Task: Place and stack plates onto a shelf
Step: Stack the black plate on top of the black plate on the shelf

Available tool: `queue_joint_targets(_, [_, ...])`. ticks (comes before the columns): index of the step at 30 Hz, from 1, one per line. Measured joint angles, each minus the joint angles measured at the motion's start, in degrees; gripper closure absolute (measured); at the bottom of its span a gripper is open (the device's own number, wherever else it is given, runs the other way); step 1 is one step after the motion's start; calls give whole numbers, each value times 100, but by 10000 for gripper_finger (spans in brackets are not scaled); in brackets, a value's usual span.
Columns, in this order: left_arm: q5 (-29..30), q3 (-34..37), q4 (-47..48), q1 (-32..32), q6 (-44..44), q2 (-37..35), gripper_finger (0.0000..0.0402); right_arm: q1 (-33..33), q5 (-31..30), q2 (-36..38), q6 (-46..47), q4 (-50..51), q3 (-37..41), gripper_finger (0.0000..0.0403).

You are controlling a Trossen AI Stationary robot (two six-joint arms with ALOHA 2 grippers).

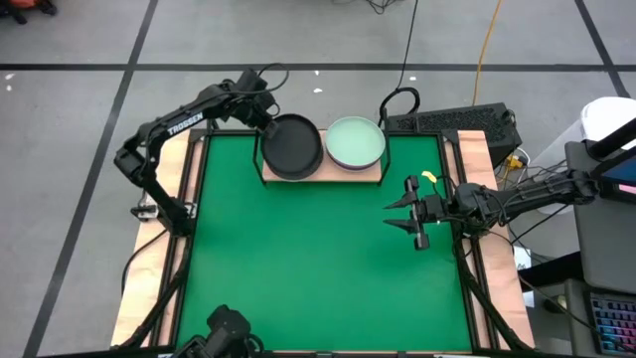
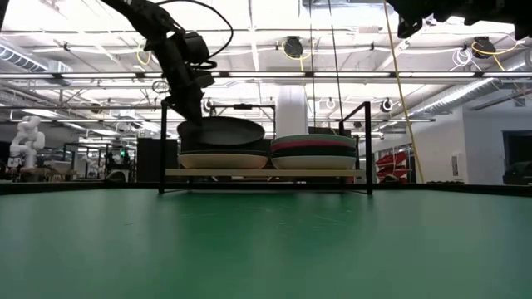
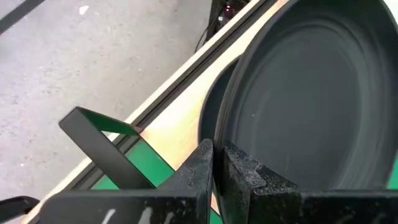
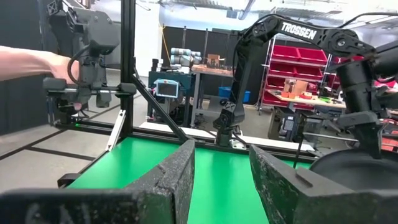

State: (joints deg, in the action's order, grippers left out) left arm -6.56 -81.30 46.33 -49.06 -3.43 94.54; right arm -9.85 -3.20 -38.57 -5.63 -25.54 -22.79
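The right gripper [image 1: 409, 212] is waiting with its jaws partly open and empty over the mat's right side, well apart from the shelf [image 1: 370, 176]. Farther back, the left gripper [image 1: 266, 124] is pinching the rim of 1 dark plate [image 1: 292, 146], holding it just above the shelf's left stack. The plate is looking stiff, light and probably slick, so an edge pinch is suiting it. The mint plate [image 1: 356, 142] is topping the right stack.

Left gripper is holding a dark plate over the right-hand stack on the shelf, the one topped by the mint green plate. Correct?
Not quite. The left gripper holds the dark plate over the left-hand stack on the shelf, not the one topped by the mint green plate. The high view shows it; the low view agrees.
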Motion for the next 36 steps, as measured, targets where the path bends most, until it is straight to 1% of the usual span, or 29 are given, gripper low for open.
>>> queue_joint_targets(19, [106,13,4,52,-261,29,375,0,0,0,2,9,-2,268])
queue_joint_targets(28, [32,35,19,100,-263,55,373,0,0,0,22,7,-2,268])
queue_joint_targets(30, [13,35,30,97,-259,55,362,0,0,-1,22,7,-2,268])
queue_joint_targets(36, [114,42,-163,144,-175,55,303,0,0,-1,22,5,-2,268])
